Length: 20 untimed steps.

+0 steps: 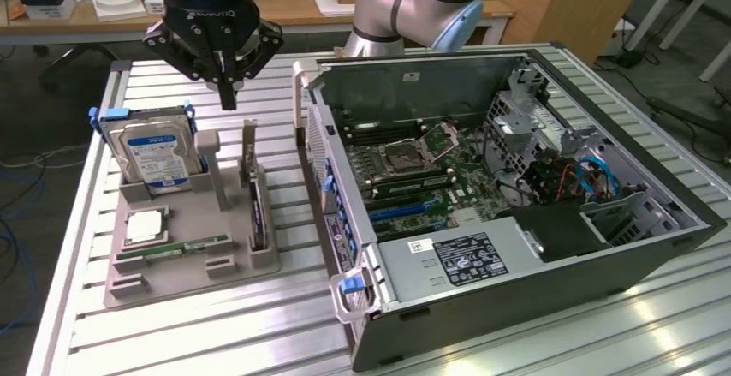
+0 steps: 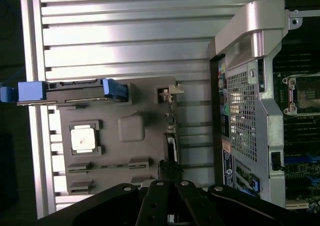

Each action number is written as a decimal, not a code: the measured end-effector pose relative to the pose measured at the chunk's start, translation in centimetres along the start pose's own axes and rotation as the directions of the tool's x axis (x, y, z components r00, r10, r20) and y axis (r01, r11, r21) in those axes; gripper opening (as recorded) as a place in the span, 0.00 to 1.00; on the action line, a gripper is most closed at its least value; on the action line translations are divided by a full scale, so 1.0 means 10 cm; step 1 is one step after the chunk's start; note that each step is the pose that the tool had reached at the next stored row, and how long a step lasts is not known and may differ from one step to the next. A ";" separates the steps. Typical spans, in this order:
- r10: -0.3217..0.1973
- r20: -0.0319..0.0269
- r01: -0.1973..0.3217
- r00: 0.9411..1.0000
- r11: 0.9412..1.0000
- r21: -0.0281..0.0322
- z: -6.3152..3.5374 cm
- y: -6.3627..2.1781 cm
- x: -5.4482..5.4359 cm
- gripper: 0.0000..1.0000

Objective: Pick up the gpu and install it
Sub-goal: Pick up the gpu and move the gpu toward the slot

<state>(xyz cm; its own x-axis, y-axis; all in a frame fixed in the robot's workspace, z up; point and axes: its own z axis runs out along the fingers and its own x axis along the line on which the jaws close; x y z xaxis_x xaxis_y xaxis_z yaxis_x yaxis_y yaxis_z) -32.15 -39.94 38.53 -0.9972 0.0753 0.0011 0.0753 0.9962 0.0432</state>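
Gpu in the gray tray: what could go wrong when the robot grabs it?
1. The gpu stands thin on its edge; the shut fingers above could bump and tip it.
2. The hard drive stands close beside it, so an off descent might hit that instead.
3. The computer case wall sits beside the tray; the card could snag there.

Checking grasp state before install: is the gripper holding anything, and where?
Nothing held. The gripper hangs shut and empty above the tray; the gpu stands on edge in that tray, untouched.
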 end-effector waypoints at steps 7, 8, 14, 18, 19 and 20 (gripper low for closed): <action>0.000 0.000 0.000 1.000 1.000 0.000 0.000 0.000 0.00 0.10; 0.000 0.000 0.000 1.000 1.000 0.000 0.000 0.000 0.00 0.11; 0.000 0.000 0.000 1.000 1.000 0.000 0.000 0.000 0.00 0.29; 0.000 0.000 0.000 1.000 1.000 0.000 0.000 0.000 0.00 0.47; 0.000 0.000 0.000 1.000 1.000 0.000 0.000 0.000 0.00 0.53; 0.000 0.000 0.000 1.000 1.000 0.000 0.001 -0.001 0.00 0.53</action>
<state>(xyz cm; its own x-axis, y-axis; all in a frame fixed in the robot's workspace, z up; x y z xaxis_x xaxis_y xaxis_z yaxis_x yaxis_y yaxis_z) -32.16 -39.94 38.52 -0.9972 0.0754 0.0010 0.0754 0.9962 0.0434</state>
